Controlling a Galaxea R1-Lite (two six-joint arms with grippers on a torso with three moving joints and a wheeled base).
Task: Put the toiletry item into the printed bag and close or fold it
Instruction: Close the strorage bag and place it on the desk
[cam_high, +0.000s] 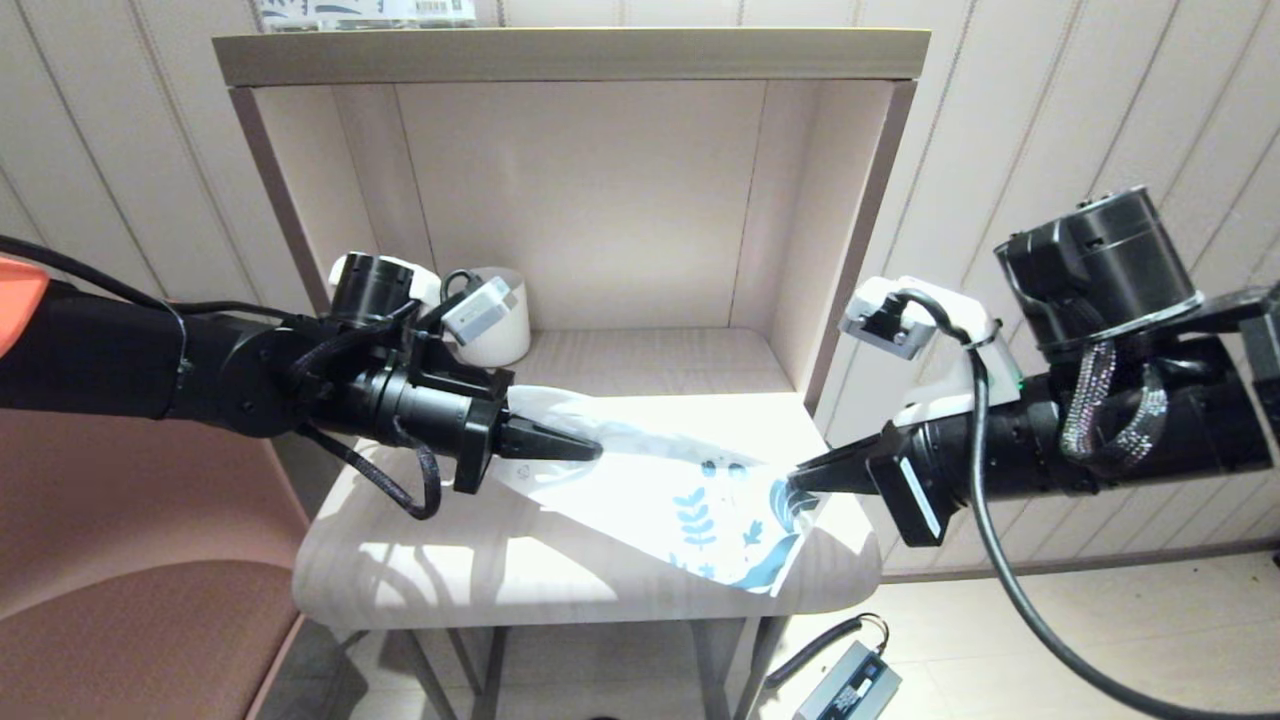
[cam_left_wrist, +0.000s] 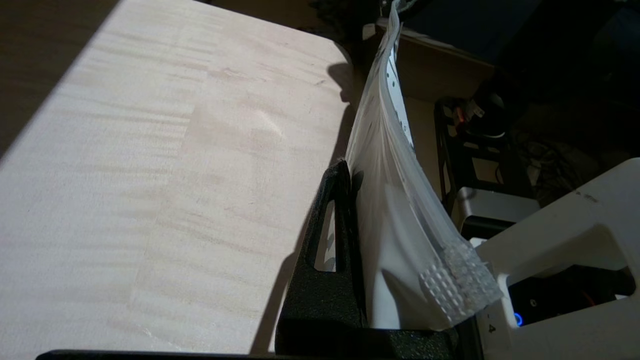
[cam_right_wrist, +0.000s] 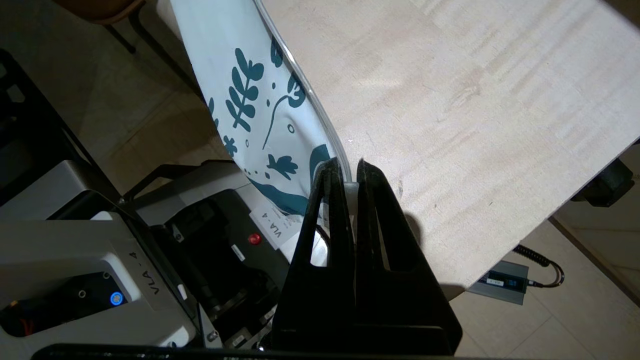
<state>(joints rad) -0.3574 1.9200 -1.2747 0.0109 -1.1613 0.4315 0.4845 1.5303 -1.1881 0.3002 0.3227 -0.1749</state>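
Observation:
The printed bag (cam_high: 660, 480), a flat white pouch with blue-grey leaf prints at its right end, is held stretched above the pale table (cam_high: 450, 560) between both arms. My left gripper (cam_high: 590, 450) is shut on the bag's plain left end; in the left wrist view the bag (cam_left_wrist: 395, 200) stands on edge against one black finger (cam_left_wrist: 335, 210). My right gripper (cam_high: 795, 483) is shut on the printed end, pinching the bag's edge (cam_right_wrist: 260, 100) between its fingertips (cam_right_wrist: 330, 172). No toiletry item shows; what the bag holds cannot be told.
A white mug (cam_high: 497, 318) stands at the back left of the shelf nook (cam_high: 600, 200), behind the left wrist. A printed box with a barcode label (cam_high: 370, 12) lies on top of the shelf. A power adapter (cam_high: 850, 685) lies on the floor below.

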